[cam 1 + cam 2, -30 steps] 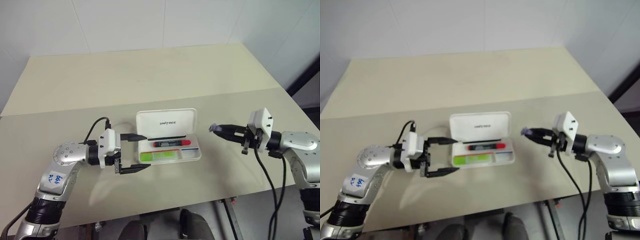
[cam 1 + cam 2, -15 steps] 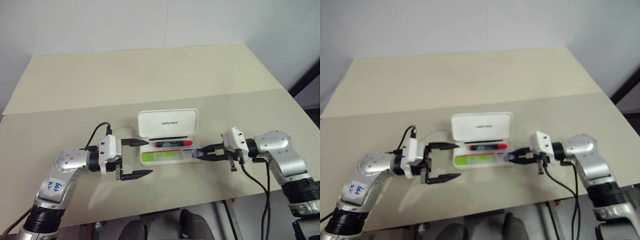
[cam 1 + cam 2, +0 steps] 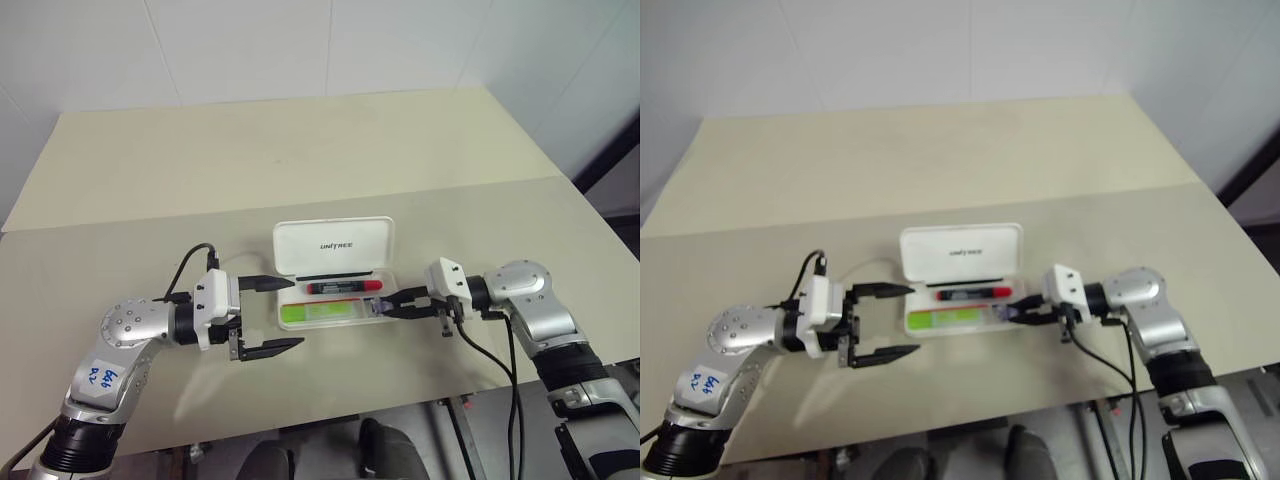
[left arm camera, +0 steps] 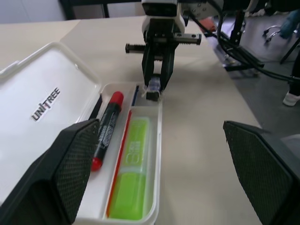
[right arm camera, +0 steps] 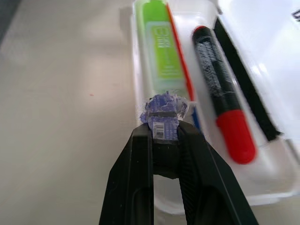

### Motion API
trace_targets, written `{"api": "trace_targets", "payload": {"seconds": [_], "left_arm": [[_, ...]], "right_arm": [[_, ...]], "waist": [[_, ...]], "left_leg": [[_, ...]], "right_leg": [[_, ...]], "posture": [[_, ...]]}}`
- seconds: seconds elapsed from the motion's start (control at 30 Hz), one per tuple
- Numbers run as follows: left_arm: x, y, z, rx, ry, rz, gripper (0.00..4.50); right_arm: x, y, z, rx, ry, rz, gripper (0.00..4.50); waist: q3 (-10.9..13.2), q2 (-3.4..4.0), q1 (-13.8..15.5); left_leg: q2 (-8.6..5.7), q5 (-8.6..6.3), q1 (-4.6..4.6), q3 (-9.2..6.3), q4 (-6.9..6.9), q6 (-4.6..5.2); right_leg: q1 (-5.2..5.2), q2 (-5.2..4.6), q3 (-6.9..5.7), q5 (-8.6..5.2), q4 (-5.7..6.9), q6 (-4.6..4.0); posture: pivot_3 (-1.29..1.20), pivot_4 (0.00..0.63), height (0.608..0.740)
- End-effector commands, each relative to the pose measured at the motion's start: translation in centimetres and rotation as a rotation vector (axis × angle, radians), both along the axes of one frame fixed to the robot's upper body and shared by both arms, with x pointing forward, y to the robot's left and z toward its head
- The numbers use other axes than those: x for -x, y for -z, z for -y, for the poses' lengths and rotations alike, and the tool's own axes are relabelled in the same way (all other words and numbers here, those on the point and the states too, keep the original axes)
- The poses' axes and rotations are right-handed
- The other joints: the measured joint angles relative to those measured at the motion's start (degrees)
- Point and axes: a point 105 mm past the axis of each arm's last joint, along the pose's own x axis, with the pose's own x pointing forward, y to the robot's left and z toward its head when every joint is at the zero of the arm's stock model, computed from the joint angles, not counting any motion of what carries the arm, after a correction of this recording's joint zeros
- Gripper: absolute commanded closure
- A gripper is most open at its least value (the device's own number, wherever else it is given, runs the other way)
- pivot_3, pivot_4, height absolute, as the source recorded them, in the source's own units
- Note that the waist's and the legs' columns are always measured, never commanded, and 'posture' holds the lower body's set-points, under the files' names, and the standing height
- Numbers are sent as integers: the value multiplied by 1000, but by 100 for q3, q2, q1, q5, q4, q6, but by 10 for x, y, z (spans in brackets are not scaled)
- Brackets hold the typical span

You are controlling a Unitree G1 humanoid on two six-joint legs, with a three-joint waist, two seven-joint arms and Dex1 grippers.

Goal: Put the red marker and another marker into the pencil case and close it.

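With both markers already lying lengthwise in the tray of the pencil case (image 3: 340,300), the red marker (image 3: 345,287) behind the green marker (image 3: 320,312), what remains is a small purple scrap. The right gripper (image 3: 388,309), jaws pinched on the small purple scrap, touches the tray's right end. The left gripper (image 3: 280,315), jaws wide, hovers at the left end, about as near the lid.

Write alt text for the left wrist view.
An open white case holds a red marker and a green highlighter. The right gripper, shut on a small purple-wrapped item, reaches over the case's far end.
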Motion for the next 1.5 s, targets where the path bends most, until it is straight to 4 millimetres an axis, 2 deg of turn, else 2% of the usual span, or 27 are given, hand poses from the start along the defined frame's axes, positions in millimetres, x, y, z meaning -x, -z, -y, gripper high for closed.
{"api": "trace_targets", "payload": {"seconds": [0.03,0.2,0.23,0.43,0.53,0.57,0.73,0.83,1.07,1.27,1.4,1.5], "left_arm": [[2,-9,1,12,11,37,0],[1,-9,1,13,9,43,0],[1,-9,1,13,9,44,0],[0,-10,0,11,1,49,0],[-1,-10,-1,9,0,50,0],[-2,-10,-1,9,-1,51,0],[-5,-10,-1,7,-7,58,0],[-9,-13,-6,30,-28,71,0],[-23,-9,-29,20,-97,72,0],[-27,-4,-43,20,-101,45,0],[-34,-4,-56,30,-139,45,1255],[-40,-4,-62,42,-186,64,2251]], "right_arm": [[-7,-13,3,-13,5,52,4141],[-9,-12,3,-6,2,42,4141],[-9,-12,3,-4,-1,35,3432],[-8,-10,1,-1,-12,40,1406],[-9,-13,0,-3,-14,51,189],[-10,-15,-1,-9,-14,63,42],[-10,-31,-4,-58,-14,110,42],[0,-47,0,-145,12,109,42],[16,-71,20,-261,124,87,42],[32,-84,26,-276,128,124,42],[45,-82,18,-246,82,130,0],[39,-78,26,-229,119,149,0]], "waist": [[0,0,-2],[0,0,-2],[0,0,-1],[0,0,-3],[0,0,-3],[0,0,-4],[0,1,-2],[2,3,16],[2,3,18],[1,2,13],[1,2,22],[-2,-3,23]], "left_leg": [[0,0,0,0,0,0],[0,0,0,0,-1,-1],[0,-1,-1,0,-1,-1],[1,0,0,0,0,-1],[1,0,0,0,0,-1],[1,0,0,0,0,-1],[1,0,0,0,0,-1],[1,-1,-2,-3,0,-1],[1,-2,-2,-1,0,-4],[4,-2,1,7,0,-4],[7,-2,3,7,-1,-4],[3,-3,1,8,0,-3]], "right_leg": [[0,0,0,0,0,0],[0,0,-4,0,-1,0],[0,0,-4,0,-1,0],[0,0,-4,0,0,0],[0,0,-4,0,1,0],[0,0,-4,0,1,0],[0,0,-5,0,0,0],[-1,0,-7,0,-1,0],[0,-1,-15,0,0,0],[1,-1,-17,0,2,0],[0,-1,-19,0,5,0],[1,-4,-21,2,4,-1]], "posture": [[0,150,740],[0,150,740],[0,150,740],[0,150,740],[0,150,740],[0,150,740],[0,150,740],[0,150,740],[0,150,740],[0,150,740],[0,150,740],[0,150,740]]}}
